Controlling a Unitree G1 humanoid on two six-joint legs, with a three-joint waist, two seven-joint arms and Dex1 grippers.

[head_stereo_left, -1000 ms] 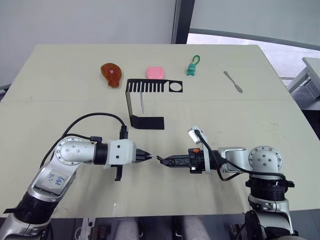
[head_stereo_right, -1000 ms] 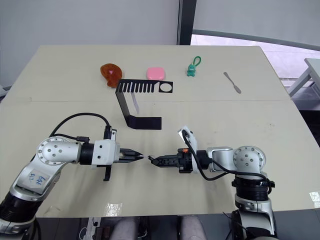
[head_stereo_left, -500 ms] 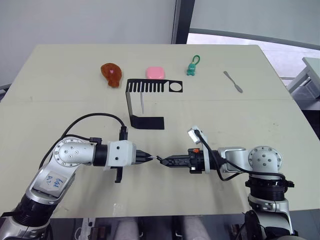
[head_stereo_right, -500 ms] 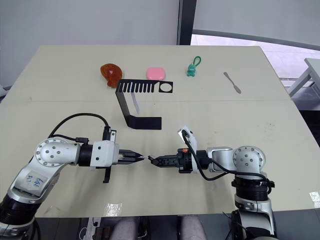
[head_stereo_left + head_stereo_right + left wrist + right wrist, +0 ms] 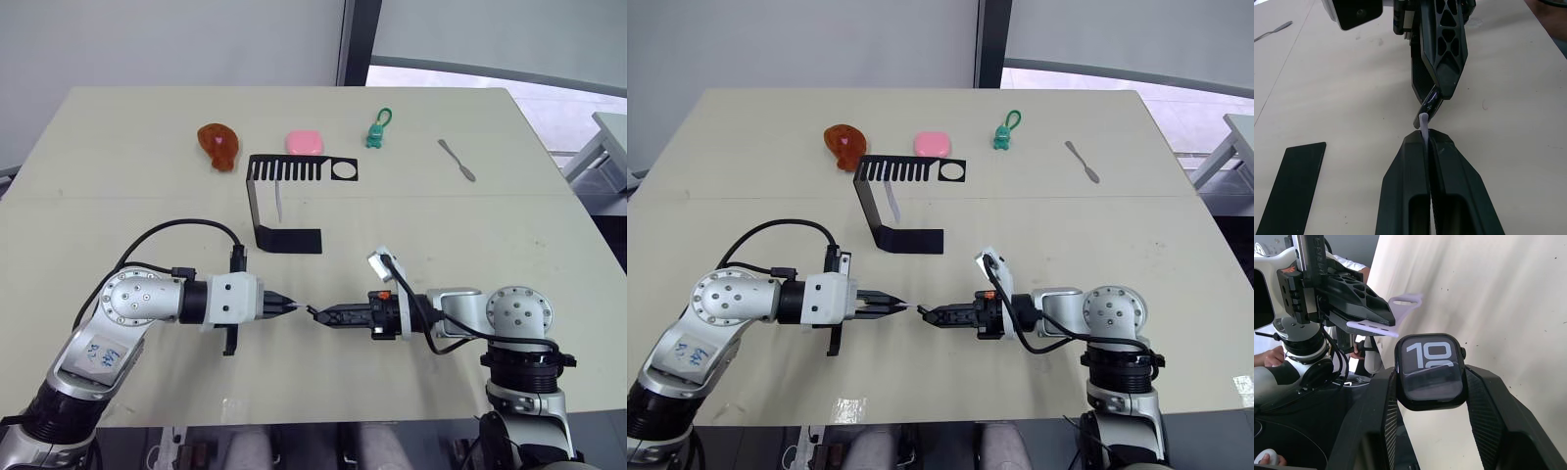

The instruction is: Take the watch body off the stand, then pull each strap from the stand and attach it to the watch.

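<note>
Your left pincer [image 5: 294, 305] is clamped on a soft, light strap [image 5: 1423, 123]; grip it near its tip so it stays stiff. Your right pincer [image 5: 314, 314] pinches the rigid, smooth watch body [image 5: 1430, 370] by its edges above the surface. The second strap [image 5: 278, 201] hangs on the stand [image 5: 284, 201].

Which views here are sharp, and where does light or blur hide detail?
Left eye view: even light, table and stand crisp. Right wrist view: watch body in the right claw sharp, bright table washed out, left claw with its strap slightly soft. Left wrist view: strap tip sharp, the claw's fingers very close and dark.
</note>
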